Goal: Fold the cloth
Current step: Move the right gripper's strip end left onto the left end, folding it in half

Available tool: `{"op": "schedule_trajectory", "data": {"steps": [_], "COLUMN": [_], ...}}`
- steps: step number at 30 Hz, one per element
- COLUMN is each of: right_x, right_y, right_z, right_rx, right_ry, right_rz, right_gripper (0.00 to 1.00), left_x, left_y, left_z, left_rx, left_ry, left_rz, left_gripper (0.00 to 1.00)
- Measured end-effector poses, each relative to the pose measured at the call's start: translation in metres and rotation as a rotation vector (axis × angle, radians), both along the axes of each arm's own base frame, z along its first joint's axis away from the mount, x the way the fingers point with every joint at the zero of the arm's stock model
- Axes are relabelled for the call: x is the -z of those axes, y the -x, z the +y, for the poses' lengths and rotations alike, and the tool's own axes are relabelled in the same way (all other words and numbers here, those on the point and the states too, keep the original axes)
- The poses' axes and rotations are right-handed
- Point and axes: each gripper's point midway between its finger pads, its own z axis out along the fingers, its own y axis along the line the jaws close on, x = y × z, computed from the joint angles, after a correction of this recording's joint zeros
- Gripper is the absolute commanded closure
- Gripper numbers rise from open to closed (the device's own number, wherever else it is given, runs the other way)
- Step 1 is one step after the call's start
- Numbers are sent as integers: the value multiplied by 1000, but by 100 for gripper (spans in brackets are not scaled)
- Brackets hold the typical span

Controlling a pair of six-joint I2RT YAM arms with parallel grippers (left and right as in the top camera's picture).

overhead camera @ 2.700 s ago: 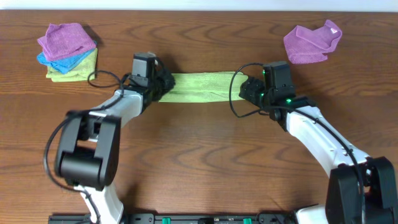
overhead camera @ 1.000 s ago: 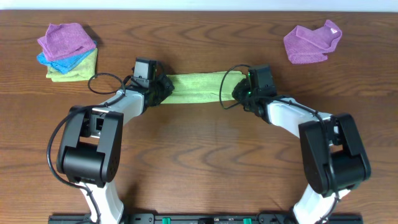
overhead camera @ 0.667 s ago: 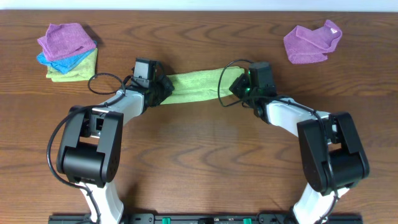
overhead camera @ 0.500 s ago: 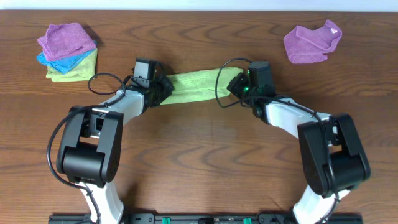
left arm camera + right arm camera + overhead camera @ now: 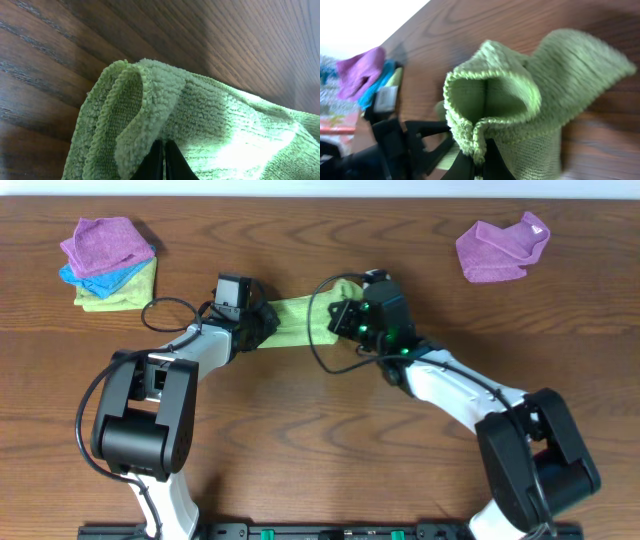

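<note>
Cloth [image 5: 297, 322], one green strip far-middle on the bench [image 5: 320, 465], is clamped at each end by left fingers [image 5: 154, 161] and right fingers [image 5: 464, 171]. Bare wood lies nearside; three stacked cloths [image 5: 108, 262] and one purple cloth [image 5: 500, 248] hug far corners

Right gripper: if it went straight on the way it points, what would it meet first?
Past the green cloth the right gripper pinches, probably the left gripper, clamped on the cloth's other end; relative height unclear.

No text, label, brand, number or sign can be read anywhere.
</note>
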Motion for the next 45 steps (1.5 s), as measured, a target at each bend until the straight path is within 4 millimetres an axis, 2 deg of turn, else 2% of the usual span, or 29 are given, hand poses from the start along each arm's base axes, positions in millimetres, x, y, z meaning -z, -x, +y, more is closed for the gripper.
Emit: {"op": "schedule_trajectory", "data": {"steps": [6, 18, 22, 26, 31, 40, 45], "right_x": [-5, -9, -1, -7, -20, -20, -20], "right_y": [11, 15, 9, 1, -5, 5, 9], "right_z": [23, 35, 39, 44, 48, 60, 66], "right_rx": [-51, -73, -86, -100, -110, -151, -175], "right_ry": [-9, -3, 42, 64, 60, 61, 69], "right_rz": [-25, -54, -20, -31, -65, -70, -78], "right_gripper": [99, 99, 99, 99, 99, 99, 99], "left_x": [0, 0, 0, -2, -12, -33, -41], "left_y": [0, 0, 3, 5, 0, -12, -16], "left_z": [0, -1, -4, -5, -7, -11, -5], "left_rx": [0, 4, 25, 52, 89, 139, 148], "left_ry": [0, 5, 13, 6, -13, -34, -48], "left_rz": [0, 0, 10, 22, 18, -4, 3], "left_gripper": [94, 94, 94, 94, 94, 94, 94]}}
